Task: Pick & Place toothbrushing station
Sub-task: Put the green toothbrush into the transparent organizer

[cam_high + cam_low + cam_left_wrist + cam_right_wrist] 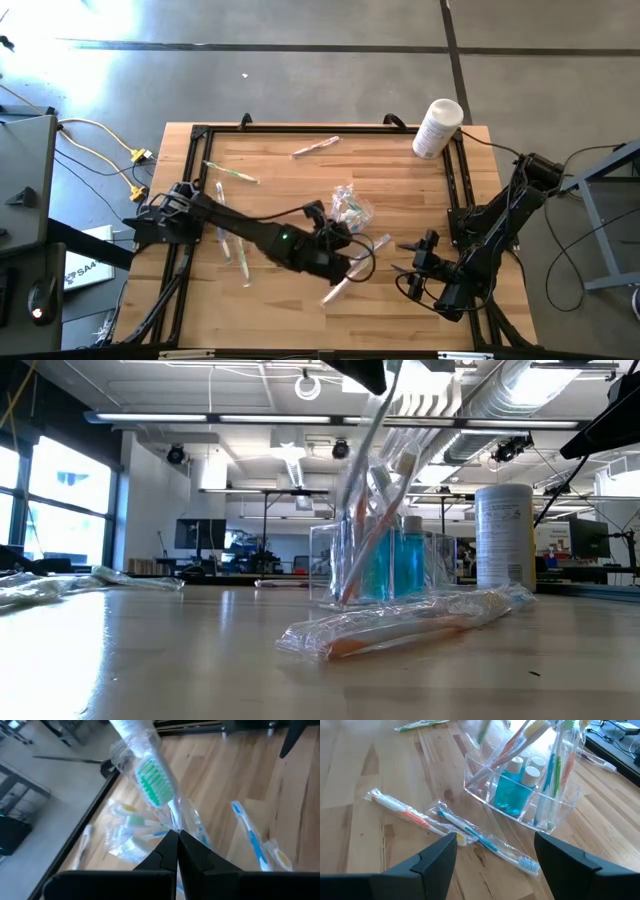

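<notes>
On the left of the high view, wrapped toothbrushes lie scattered on the wooden bench — one green-tinted near the upper left, others lower down beside the left arm. Toward the centre, the left end effector has its fingers pressed together on a green-bristled toothbrush in clear wrap, held tilted over the clear organizer. That organizer sits mid-frame and holds several upright brushes and blue bottles with white caps. Just beside it lie an orange-handled toothbrush and a blue toothbrush, both wrapped. At upper right stands a white canister. At lower right, the right end effector hovers with its fingers spread apart, holding nothing.
</notes>
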Controlling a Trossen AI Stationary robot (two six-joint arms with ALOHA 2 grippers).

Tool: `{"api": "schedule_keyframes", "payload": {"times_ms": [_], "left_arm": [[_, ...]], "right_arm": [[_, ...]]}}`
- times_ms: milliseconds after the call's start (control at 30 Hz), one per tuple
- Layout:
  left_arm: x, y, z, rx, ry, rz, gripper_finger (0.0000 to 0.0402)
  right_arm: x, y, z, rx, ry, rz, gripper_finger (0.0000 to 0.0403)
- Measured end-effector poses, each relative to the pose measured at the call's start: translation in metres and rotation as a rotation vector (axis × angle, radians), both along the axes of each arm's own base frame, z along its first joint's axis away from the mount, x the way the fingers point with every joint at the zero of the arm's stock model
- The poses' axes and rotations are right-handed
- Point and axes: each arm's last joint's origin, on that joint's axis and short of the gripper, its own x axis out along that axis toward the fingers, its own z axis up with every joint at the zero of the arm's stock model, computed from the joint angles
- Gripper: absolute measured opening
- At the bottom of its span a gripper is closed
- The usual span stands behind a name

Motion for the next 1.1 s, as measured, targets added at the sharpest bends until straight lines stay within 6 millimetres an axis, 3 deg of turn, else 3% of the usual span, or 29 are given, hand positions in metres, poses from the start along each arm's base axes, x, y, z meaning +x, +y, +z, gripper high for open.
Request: {"api": "schedule_keyframes", "payload": {"times_ms": [433, 1100], "left_arm": [[0.008, 0.017, -0.027, -0.001, 0.024, 0.015, 0.0000], [-0.005, 0.021, -0.100, -0.078, -0.005, 0.117, 0.0000]], "right_arm": [[-0.004, 0.002, -0.002, 0.007, 0.020, 0.022, 0.0259], [-0.004, 0.000, -0.007, 0.005, 0.018, 0.020, 0.0259]]}}
